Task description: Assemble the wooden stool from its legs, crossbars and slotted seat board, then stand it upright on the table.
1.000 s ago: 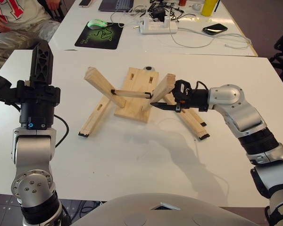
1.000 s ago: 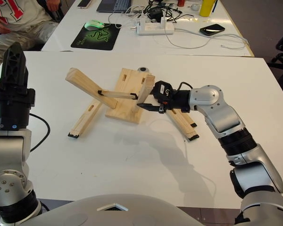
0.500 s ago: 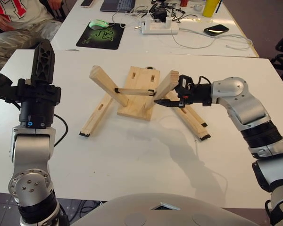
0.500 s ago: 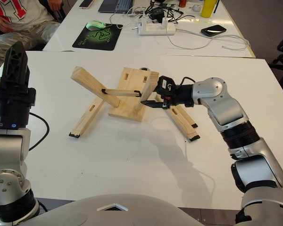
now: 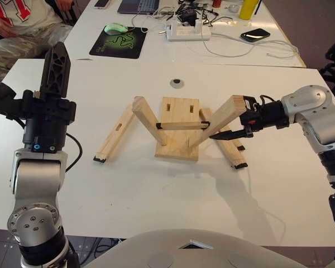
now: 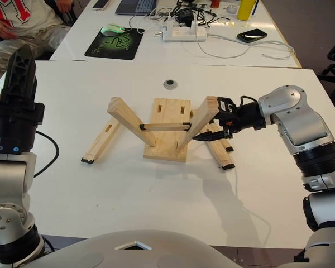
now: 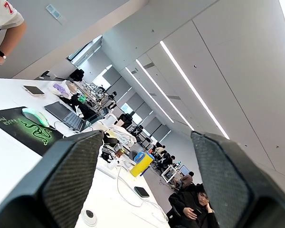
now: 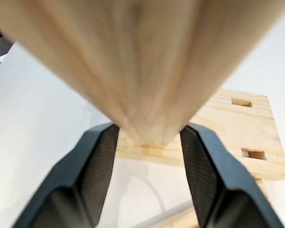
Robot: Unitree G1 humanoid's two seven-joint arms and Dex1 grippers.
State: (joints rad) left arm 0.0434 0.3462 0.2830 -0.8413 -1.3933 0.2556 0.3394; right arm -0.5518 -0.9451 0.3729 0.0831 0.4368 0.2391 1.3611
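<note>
Evidently stiff and light, the pale wooden two-leg frame [image 6: 163, 127] leans over the slotted wooden seat board [image 6: 165, 147], our right gripper [image 6: 208, 132] pinching one leg [image 6: 200, 118], a hold we judge sound; our left gripper [image 7: 145, 152] stands spread.

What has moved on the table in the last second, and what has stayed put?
The right tool, shut on a leg, dragged that leg, the crossbar, the second leg and the seat board toward the robot's right and nearer, uncovering a small black disc behind. The loose leg on the left and the raised left tool stayed put.
</note>
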